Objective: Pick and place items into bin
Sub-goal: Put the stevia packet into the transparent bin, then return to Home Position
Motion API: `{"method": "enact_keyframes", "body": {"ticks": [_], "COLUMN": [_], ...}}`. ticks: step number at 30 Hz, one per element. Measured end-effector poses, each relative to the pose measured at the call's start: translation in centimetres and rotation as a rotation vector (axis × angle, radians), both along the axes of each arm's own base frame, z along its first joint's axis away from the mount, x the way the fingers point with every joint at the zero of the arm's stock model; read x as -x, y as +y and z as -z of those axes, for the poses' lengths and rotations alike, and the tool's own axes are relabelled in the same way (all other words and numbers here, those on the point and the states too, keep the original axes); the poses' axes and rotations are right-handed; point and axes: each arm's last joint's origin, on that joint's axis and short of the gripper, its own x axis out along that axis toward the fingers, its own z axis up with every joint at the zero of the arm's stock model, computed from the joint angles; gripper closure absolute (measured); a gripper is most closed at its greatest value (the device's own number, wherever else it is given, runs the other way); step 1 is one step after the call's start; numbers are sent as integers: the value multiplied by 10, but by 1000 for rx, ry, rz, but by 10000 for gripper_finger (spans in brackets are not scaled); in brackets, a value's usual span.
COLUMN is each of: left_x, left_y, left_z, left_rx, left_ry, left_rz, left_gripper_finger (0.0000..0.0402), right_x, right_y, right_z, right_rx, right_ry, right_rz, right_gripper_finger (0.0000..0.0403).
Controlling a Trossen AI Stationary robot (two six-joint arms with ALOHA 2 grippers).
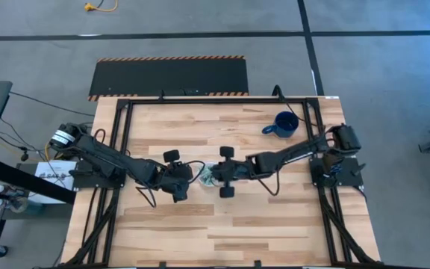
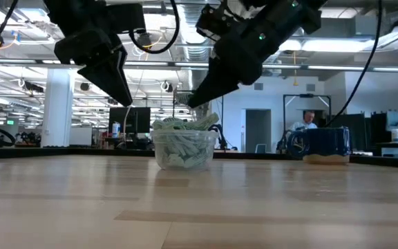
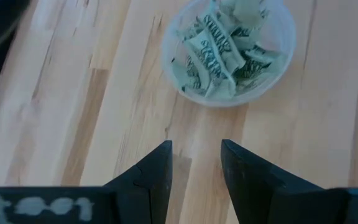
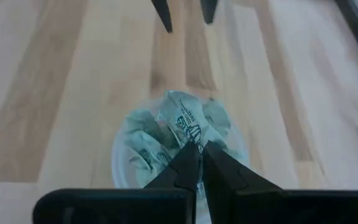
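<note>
Bare wood fills the table (image 2: 199,207) up front, no loose wrappers seen on it. Mid-table, the cup (image 2: 184,149) sits heaped with green-and-white wrappers (image 3: 219,53), so the job looks nearly or fully done. Left gripper (image 2: 124,100) hangs at the cup's 9 o'clock in the high view, fingers apart, empty. Right gripper (image 2: 193,100) sits over the rim from 3 o'clock, fingers together; whether it pinches a wrapper is unclear. Blue mug (image 2: 321,143) stands far off.
</note>
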Motion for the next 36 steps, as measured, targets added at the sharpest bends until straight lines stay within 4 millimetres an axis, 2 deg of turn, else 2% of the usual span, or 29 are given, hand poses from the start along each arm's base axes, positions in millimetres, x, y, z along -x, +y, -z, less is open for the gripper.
{"method": "enact_keyframes", "body": {"ticks": [5,13,27,32,36], "left_x": [0,-2,-6,-7,-7], "left_y": [0,-1,-2,-2,1], "left_z": [0,-1,-3,-6,-20], "left_rx": [3,9,1,-11,-10], "left_ry": [-5,-25,-52,-67,-143], "left_rz": [1,8,33,62,87], "left_gripper_finger": [274,274,274,274,274], "right_x": [-2,-4,-3,7,19], "right_y": [-12,-26,-24,-25,-24], "right_z": [0,0,-1,-23,-50], "right_rx": [-61,-106,-152,-151,-156], "right_ry": [13,14,16,-8,-63], "right_rz": [-36,-32,-55,-53,-48], "right_gripper_finger": [390,341,267,259,260]}}
